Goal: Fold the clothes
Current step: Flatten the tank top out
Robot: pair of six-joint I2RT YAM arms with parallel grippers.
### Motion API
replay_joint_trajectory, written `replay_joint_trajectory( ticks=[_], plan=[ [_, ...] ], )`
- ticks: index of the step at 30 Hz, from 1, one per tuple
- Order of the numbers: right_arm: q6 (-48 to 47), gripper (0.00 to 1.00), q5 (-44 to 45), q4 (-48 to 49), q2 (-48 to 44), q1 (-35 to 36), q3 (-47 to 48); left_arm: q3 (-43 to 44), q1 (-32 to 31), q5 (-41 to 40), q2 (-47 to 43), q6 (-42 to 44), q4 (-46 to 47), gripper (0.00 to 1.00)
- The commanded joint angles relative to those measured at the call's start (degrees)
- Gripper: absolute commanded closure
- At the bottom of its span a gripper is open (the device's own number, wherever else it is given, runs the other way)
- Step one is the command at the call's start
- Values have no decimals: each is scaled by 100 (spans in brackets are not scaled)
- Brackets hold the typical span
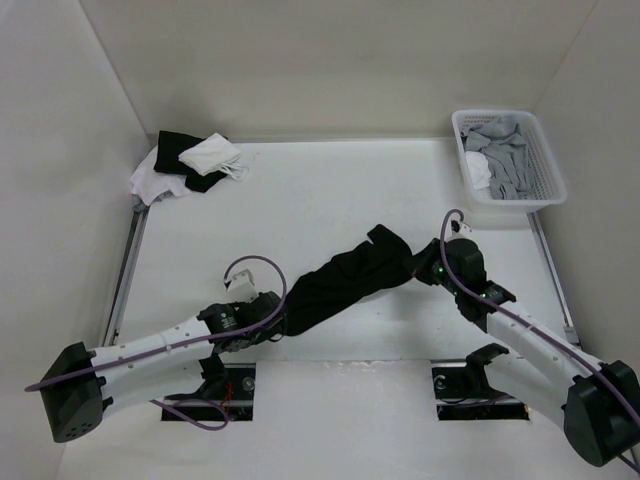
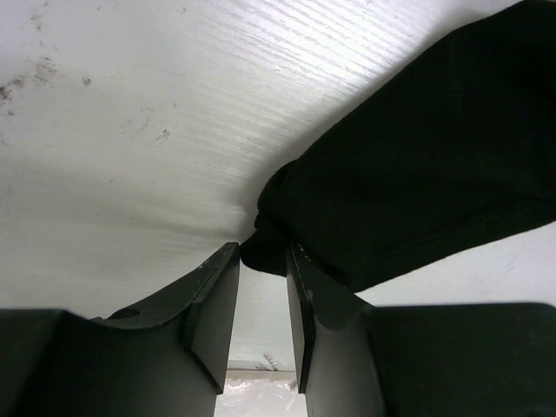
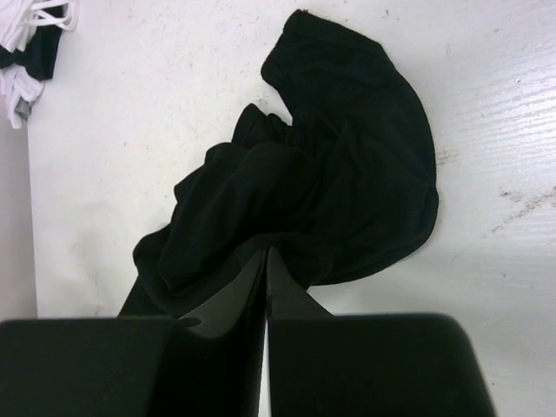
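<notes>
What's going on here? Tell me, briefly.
Two robot arms are working on a black garment, which lies bunched in a strip across the white table between them. The right arm's fingers are shut on its right end. The left arm's fingers stand slightly apart with the other corner at their tips; whether they grip it is unclear. Nothing is neatly folded yet. A heap of black and white cloths and a basket of grey and white garments sit at the far corners.
</notes>
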Motion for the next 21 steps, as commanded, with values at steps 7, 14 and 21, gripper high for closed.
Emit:
replay_joint_trajectory(
  ticks=[7, 14, 21],
  plan=[
    [-8, 96, 111, 296, -96, 84, 123, -209, 175, 14, 115, 191, 492, 77],
    [-51, 97, 207, 139, -227, 233, 246, 456, 254, -73, -534, 760, 519, 98],
    [-253, 99, 479, -1187, -1352, 847, 1649, 2969, 1018, -865, -975, 2921, 921, 98]
  ],
)
